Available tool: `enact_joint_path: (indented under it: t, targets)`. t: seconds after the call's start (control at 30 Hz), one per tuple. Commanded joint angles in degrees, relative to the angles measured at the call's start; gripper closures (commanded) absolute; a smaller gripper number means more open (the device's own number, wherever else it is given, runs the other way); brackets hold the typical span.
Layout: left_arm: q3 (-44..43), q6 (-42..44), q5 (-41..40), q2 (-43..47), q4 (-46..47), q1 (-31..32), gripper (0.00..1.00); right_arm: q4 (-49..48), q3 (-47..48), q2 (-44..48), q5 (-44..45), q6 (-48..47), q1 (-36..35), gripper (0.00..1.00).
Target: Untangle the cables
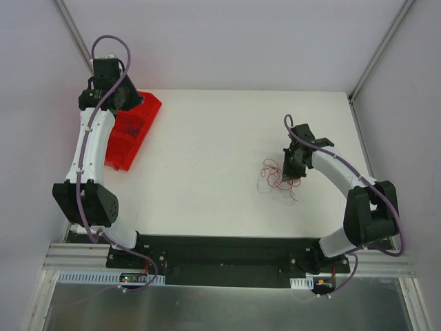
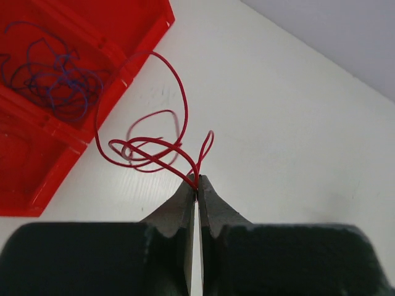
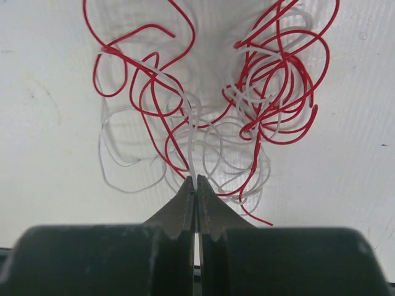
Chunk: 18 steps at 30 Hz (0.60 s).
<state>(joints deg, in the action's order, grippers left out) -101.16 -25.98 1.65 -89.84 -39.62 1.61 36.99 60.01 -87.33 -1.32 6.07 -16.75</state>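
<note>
The big flat white table (image 1: 220, 138) has lots of bare room in the middle. The walls stand close on its left, far and right sides.

The red plastic tray with boxes in it (image 1: 141, 117) sits at the far left of the table. My left arm hides part of it from above. In my left wrist view its left side is cut off.

The tangle of thin red and pale white wires (image 1: 279, 176) lies on the right side of the table, well apart from the tray. It is nearer the right edge than the left. It spreads wide, side to side, in front of my right pincer (image 3: 195, 182). Its top is cut off in my right wrist view. I cannot tell which loops go over which.

Some thin purple wires (image 2: 55, 80) curl inside one box of the tray.

My right pincer is closed tight, and a pale white wire (image 3: 192, 154) runs straight into its tips.

My left pincer (image 2: 196, 182) is closed tight too, pinching a thin red wire (image 2: 151, 145). Its loops stretch away to the left, toward the tray. From above I cannot see this pincer's tips.
</note>
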Motion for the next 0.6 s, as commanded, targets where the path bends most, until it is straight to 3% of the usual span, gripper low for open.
enact_joint_path:
  t: [0.0,0.07,0.2,0.37,0.57]
  targets:
    - [-1.7,-7.3,8.5,-7.3,10.1,-6.5,1.00,3.6,-0.4,4.3,-4.3,-1.8,-0.3,0.99]
    - [-4.1,-9.4,12.1,-11.8,12.7,-10.4,1.00,3.7,-1.2,5.8,-4.4,-1.9,-0.2,0.99]
    - [-10.3,-9.1,12.5,-21.4,17.8,-13.0,1.00,3.9,-3.4,8.3,-3.9,-2.4,-0.2,0.99]
    - [-19.2,-15.9,14.3,-32.3,20.0,-15.5,1.00,4.4,-4.3,8.9,-2.8,-3.4,-0.1,1.00]
    - [-20.1,-17.8,17.6,-34.6,22.3,-15.9,1.00,4.5,-1.5,6.6,-2.5,-4.0,0.0,1.00]
